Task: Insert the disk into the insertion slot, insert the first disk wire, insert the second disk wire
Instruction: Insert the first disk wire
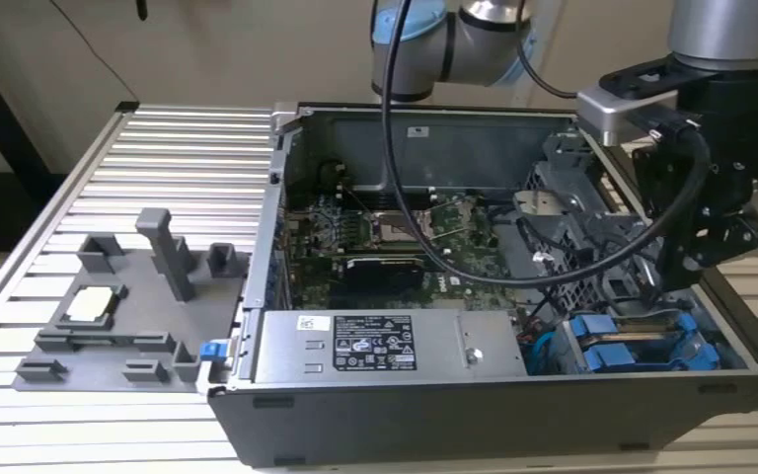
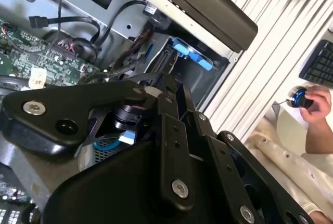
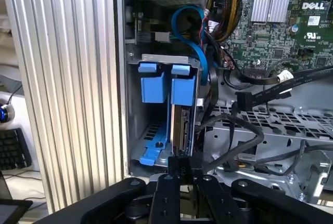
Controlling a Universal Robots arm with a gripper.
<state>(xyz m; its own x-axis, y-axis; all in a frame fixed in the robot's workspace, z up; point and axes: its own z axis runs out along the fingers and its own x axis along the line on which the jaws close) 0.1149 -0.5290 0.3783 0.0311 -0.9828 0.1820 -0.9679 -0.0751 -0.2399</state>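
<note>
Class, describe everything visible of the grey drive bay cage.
The grey metal drive bay cage sits in a corner of the dark computer case, against its side wall. Two blue plastic tabs stand side by side at its mouth. A silver-grey disk stands edge-on inside, in line with one tab.

The silver-grey tubular arm with light blue joint caps (image 1: 438,44) enters at the top of the exterior view and reaches toward that view's right. Its black wrist section (image 1: 728,138) points steeply downward. The black two-finger linkage gripper (image 1: 679,281) hangs directly below the wrist. In the first wrist view, the gripper (image 3: 183,166) has its fingers (image 3: 167,193) drawn close together, clamped on a black cable connector.
</note>
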